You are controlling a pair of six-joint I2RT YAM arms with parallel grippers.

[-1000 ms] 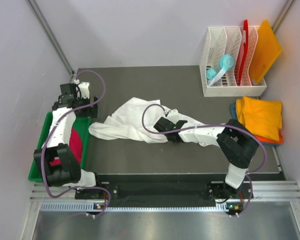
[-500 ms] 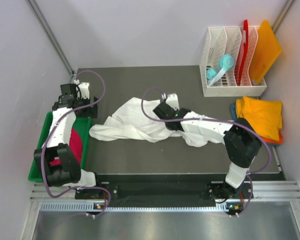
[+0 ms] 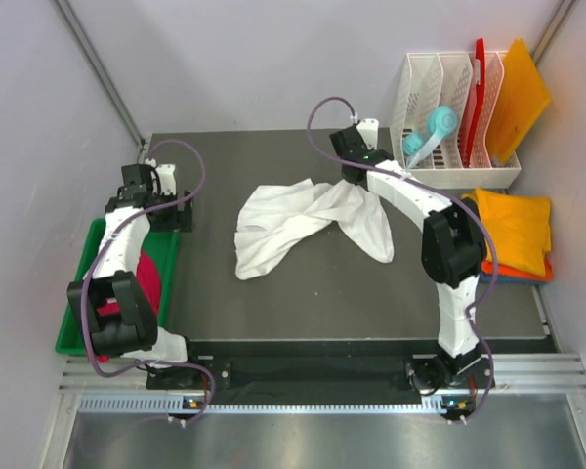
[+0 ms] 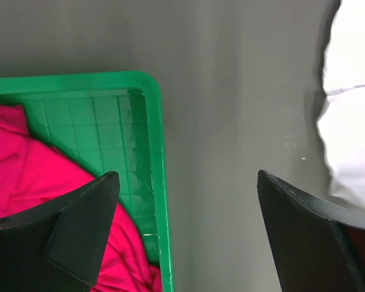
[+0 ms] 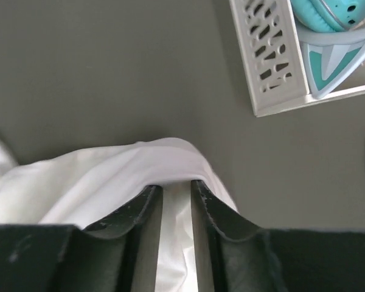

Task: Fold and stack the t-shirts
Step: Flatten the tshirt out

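White t-shirt [image 3: 283, 225] now further back by the rack [image 3: 459, 179], edge tight between right jaws (left jaws spread)

— How does the left arm [image 3: 117, 256] sit?
— Elbow folded back near its base, forearm reaching forward. The left gripper [image 4: 185, 182] points down, jaws spread wide.
— And the right arm [image 3: 410, 195]?
— Stretched far forward, wrist tipped down. The right gripper [image 5: 176, 184] has its fingers nearly together, pinching a fold of white shirt [image 3: 283, 220] at the tips.

Bright, even overhead light; soft shadows.
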